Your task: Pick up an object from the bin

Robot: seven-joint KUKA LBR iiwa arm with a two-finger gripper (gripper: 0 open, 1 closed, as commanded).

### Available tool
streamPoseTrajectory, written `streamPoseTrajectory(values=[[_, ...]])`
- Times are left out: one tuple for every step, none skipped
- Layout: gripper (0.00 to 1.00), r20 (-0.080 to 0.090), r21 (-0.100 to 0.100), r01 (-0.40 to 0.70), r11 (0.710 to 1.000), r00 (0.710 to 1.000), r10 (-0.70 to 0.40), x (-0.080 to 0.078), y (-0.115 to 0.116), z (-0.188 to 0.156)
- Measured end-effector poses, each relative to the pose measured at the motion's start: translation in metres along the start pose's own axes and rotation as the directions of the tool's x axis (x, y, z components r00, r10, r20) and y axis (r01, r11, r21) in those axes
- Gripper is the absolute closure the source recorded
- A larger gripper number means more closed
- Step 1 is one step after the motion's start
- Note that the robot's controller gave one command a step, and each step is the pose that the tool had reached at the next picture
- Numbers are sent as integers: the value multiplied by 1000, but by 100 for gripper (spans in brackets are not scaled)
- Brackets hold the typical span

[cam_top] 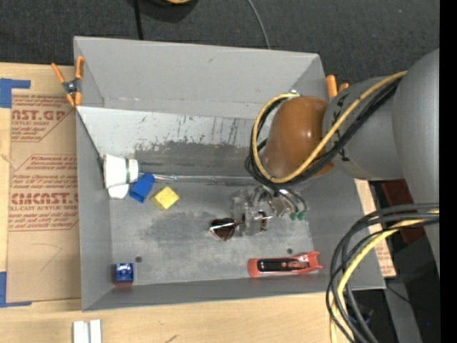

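Gripper (251,216) hangs low over the bin (171,252) floor. A small dark object (224,229) lies just beside it toward view-left, probably its target. Whether it is open or closed cannot be told. A red tool (284,265) lies below it in view.

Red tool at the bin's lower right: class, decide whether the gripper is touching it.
Apart. The camera view shows a strip of bare grey bin floor between the gripper and the red tool lying below it.

Arm (400,134) from the right, tool (249,216) down low
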State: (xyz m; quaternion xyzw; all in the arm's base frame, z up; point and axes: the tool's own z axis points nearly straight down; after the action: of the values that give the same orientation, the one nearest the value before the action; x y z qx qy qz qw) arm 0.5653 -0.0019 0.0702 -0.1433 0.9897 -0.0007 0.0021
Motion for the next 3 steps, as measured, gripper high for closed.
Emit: streamPoseTrajectory(values=[[100,0,0,0,1000,1000,0,0,0,0],[100,2,0,13,1000,1000,-13,0,-8,-79],[100,2,0,14,1000,1000,-14,0,-8,-79]])
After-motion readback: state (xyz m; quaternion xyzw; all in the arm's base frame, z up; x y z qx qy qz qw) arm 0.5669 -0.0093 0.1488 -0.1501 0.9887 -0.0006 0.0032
